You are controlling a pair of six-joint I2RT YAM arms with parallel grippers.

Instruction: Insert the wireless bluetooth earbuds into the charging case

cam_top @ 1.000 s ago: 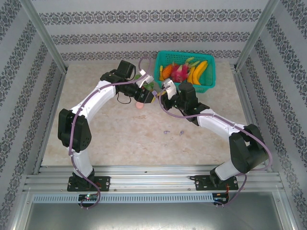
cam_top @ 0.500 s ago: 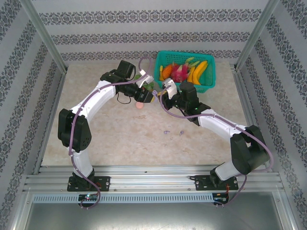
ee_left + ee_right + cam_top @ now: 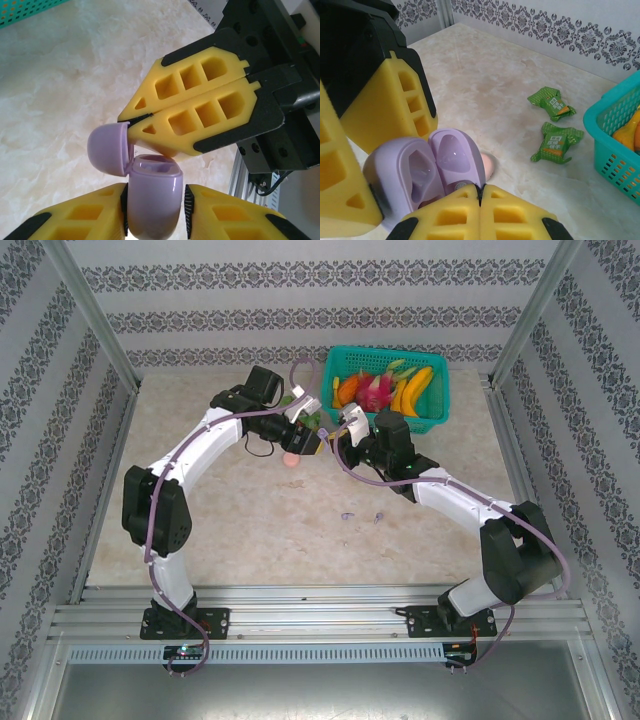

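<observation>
above the far middle of the desk, the left gripper is clamped on the body of the purple charging case. the case's long axis runs out along the fingers. its lid is swung back, and the hollow mouth points away from the wrist toward the right gripper. that gripper has its jaws pressed together with nothing between them, and its tip touches the lid near the hinge. two small purple earbuds lie loose on the desk, well apart from the case, toward the near edge on the side of the right arm. that arm is nearer and free, so i judge the pick falls to it: back and down to the earbuds, then up to the open mouth.
</observation>
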